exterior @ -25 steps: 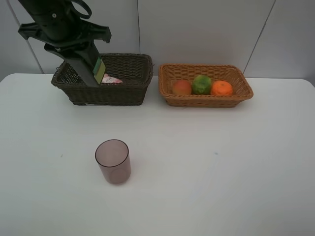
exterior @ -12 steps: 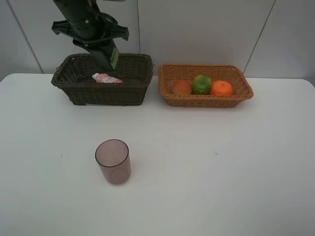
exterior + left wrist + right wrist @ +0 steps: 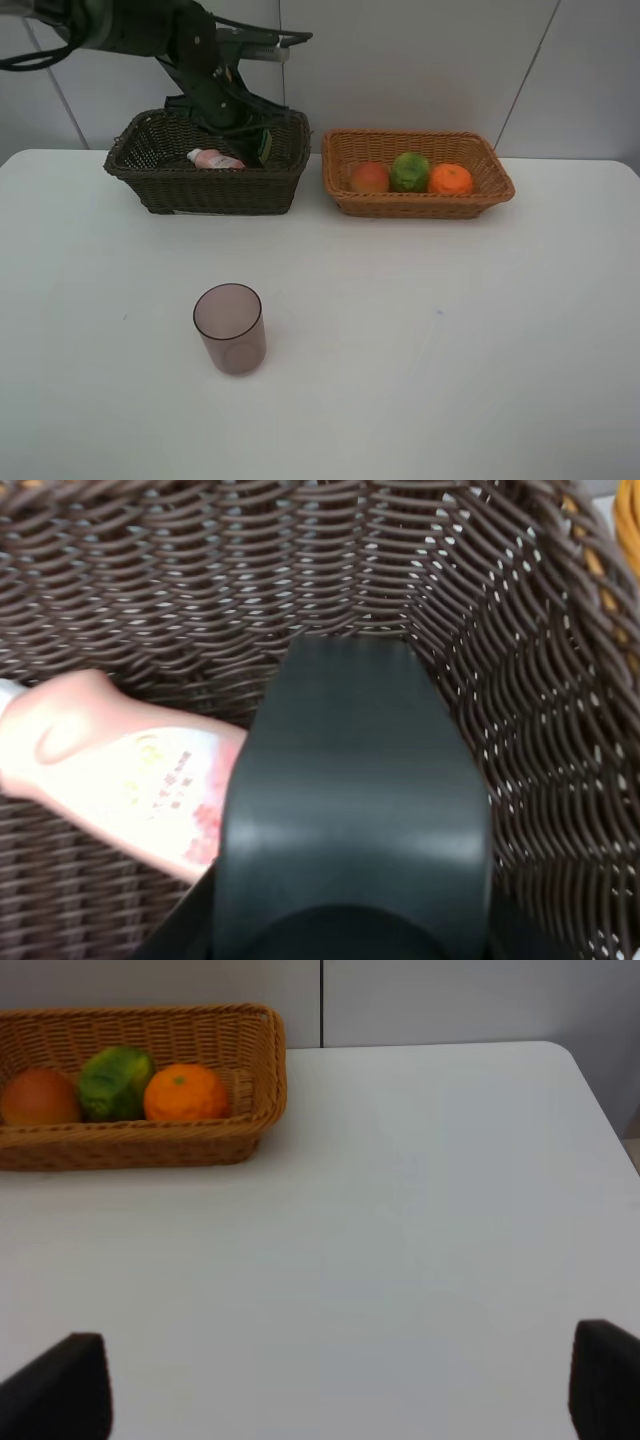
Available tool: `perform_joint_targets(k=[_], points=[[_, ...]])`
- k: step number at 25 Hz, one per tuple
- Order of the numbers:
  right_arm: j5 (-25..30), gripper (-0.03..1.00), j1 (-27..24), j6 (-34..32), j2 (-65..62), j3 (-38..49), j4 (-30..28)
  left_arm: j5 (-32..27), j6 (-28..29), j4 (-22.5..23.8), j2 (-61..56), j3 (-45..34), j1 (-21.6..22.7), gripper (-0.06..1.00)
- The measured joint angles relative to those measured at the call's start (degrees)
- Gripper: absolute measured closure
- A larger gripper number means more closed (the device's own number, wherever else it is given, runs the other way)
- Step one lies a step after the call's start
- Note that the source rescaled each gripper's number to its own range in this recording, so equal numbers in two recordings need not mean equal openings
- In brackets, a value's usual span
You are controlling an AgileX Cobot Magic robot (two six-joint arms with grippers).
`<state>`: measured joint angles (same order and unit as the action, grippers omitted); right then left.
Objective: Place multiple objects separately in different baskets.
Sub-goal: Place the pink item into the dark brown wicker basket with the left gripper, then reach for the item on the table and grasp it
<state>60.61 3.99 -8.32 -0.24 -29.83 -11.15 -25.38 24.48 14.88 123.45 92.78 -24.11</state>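
Observation:
My left gripper reaches down into the dark brown basket and is shut on the dark green pump bottle, low at the basket's right end. In the left wrist view the bottle fills the middle, with the pink bottle lying beside it on the basket floor. The pink bottle lies flat. The light basket holds the red-orange fruit, green fruit and tangerine. The mauve cup stands upright on the table. My right gripper is open and empty.
The two baskets stand side by side at the back of the white table, close to the wall. In the right wrist view the light basket with its three fruits is far ahead, and the table's right edge shows.
My left arm has swung right and lowered the dark green bottle from above the dark basket's left part down into its right end. The cup and fruits have not moved.

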Motion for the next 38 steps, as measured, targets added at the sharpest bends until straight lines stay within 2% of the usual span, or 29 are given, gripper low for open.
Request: perform_joint_targets(k=[7, 14, 16, 18, 20, 22, 25, 31, 36, 38], points=[[0.0, -0.03, 0.0, 0.0, 0.0, 0.0, 0.0, 3.22, 0.0, -0.11, 2.74, 0.0, 0.0, 0.48], [0.0, -0.03, 0.0, 0.0, 0.0, 0.0, 0.0, 3.78, -0.55, -0.28, 2.74, 0.0, -0.05, 0.48], [0.0, -0.03, 0.0, 0.0, 0.0, 0.0, 0.0, 3.78, -1.07, -0.28, 2.74, 0.0, -0.1, 0.39], [0.0, -0.03, 0.0, 0.0, 0.0, 0.0, 0.0, 3.9, -1.07, -0.28, 2.74, 0.22, -0.1, 0.16], [0.0, -0.03, 0.0, 0.0, 0.0, 0.0, 0.0, 4.27, -1.07, -0.28, 2.53, 0.34, -0.1, 0.02], [0.0, -0.03, 0.0, 0.0, 0.0, 0.0, 0.0, 4.16, -1.07, -0.28, 1.83, 0.34, -0.1, -0.03], [0.0, -0.03, 0.0, 0.0, 0.0, 0.0, 0.0, 3.32, -1.07, -0.34, -0.54, 0.38, -0.1, -0.05], [0.0, -0.03, 0.0, 0.0, 0.0, 0.0, 0.0, -4.24, -3.64, -0.24, -6.74, 0.38, -1.31, -0.05], [0.0, -0.03, 0.0, 0.0, 0.0, 0.0, 0.0, -14.96, -6.8, -0.24, -11.82, 0.38, -3.54, -0.05], [0.0, -0.03, 0.0, 0.0, 0.0, 0.0, 0.0, -18.18, -10.22, -0.24, -14.13, -0.85, -4.72, -0.05]])
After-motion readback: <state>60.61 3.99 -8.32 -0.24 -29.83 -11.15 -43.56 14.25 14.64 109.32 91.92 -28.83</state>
